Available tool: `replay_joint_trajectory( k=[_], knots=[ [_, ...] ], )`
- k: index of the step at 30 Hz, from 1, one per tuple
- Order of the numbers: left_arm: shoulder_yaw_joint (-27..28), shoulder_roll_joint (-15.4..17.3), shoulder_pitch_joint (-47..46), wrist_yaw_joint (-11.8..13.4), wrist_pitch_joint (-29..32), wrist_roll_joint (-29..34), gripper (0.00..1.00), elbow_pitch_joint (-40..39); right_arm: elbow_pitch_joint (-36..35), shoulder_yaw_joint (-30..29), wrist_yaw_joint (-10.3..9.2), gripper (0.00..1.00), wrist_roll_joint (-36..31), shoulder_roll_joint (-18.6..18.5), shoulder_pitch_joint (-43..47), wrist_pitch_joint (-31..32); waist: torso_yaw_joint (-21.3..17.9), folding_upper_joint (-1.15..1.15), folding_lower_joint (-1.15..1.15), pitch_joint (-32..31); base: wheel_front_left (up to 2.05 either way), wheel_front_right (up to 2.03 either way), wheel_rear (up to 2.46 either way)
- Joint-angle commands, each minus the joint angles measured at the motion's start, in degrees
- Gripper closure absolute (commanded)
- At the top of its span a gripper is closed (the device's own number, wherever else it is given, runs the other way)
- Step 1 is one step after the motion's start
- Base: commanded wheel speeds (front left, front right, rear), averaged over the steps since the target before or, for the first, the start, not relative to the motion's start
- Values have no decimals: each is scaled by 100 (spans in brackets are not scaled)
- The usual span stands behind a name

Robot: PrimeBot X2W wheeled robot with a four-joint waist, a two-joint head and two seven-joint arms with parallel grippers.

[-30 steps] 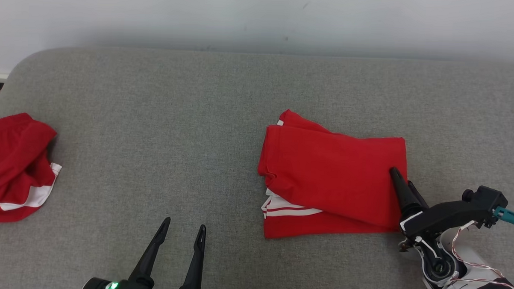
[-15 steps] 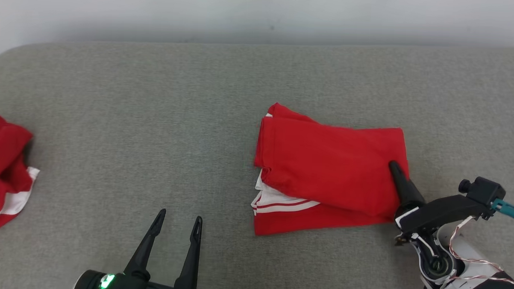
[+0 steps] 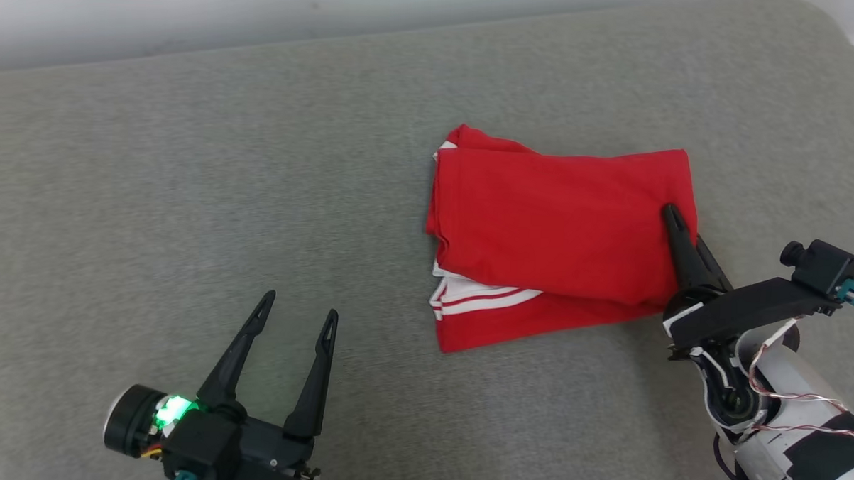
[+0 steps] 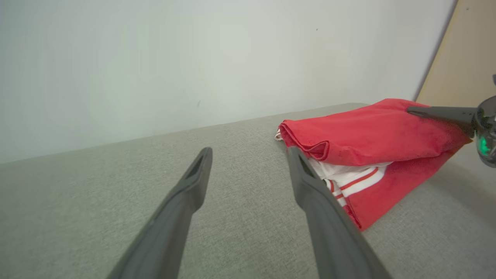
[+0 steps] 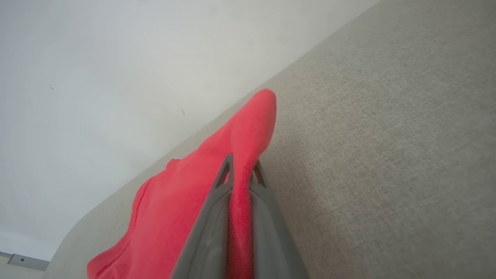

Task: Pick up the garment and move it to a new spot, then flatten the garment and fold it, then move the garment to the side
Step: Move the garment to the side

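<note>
Red garment (image 3: 555, 237) lies folded in a rough rectangle on the grey fabric surface (image 3: 187, 189). I take it as my landmark. At its near-left corner a white panel (image 3: 478, 298) with red stripes pokes out from between the red layers.

My right pincer (image 3: 680, 224) is at the garment's right edge, about halfway along it. One dark finger lies on top of the red cloth and the other goes under. In the right wrist view the right pincer (image 5: 243, 161) is clamped on a fold of the garment (image 5: 186, 193), with a thin ridge of red cloth squeezed between the two fingers. That edge looks slightly raised off the surface, but I can't tell how much of the rest is lifted.

My left pincer (image 3: 300, 304) is well to the left of the garment and nearer to me. Its fingers are spread apart with nothing between them, and it's not touching the cloth. A green light (image 3: 172, 410) glows on its wrist. In the left wrist view the left pincer (image 4: 250, 152) points past the garment's (image 4: 372, 131) left end, where the folded layers and white panel show edge-on.

A pale wall (image 3: 122, 9) stands beyond the garment, behind the far edge of the surface.
</note>
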Motion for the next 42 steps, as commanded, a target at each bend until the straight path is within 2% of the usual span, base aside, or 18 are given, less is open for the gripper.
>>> replay_joint_trajectory(
  k=[1, 4, 9, 17, 24, 31, 34, 42],
  knots=[
    [12, 79, -89, -15, -27, 69, 0, 0, -39, 4, 2, 100, -120, 73, -45, -27, -633, -1, -1, 362, 0, 0, 0],
    [-38, 180, -246, -69, -27, 130, 0, 35, -49, -135, 2, 100, -387, 156, -56, -28, -1048, -1, -1, 496, 0, 0, 0],
    [-71, 316, -361, -103, -28, 184, 0, 39, -69, -291, 2, 100, -606, 325, 75, -29, -1486, -1, -1, 607, 0, 0, 0],
    [-208, 475, -578, -166, -27, 233, 0, -41, 2, -414, 2, 100, -983, 244, 136, -29, -1792, -1, -1, 816, 0, 0, 0],
    [-528, 481, -1072, -316, -27, 382, 0, -164, 143, -991, 2, 100, -1870, -86, -382, -30, -1577, -1, -1, 1282, 0, 0, 0],
    [-932, 236, -1769, -471, -27, 472, 0, -298, 458, -1720, 2, 100, -2931, -545, -1090, -30, -1146, -1, -1, 1913, 0, 0, 0],
    [-1031, 180, -1934, -474, -27, 488, 0, -359, 601, -1948, 2, 100, -3176, -638, -1254, -30, -1036, -1, -1, 2063, 0, 0, 0],
    [-1279, 73, -2335, -456, -27, 546, 0, -650, 1326, -2991, 1, 100, -4140, -1073, -1649, -30, -612, -1, -1, 2387, 0, 0, 0]
  ],
)
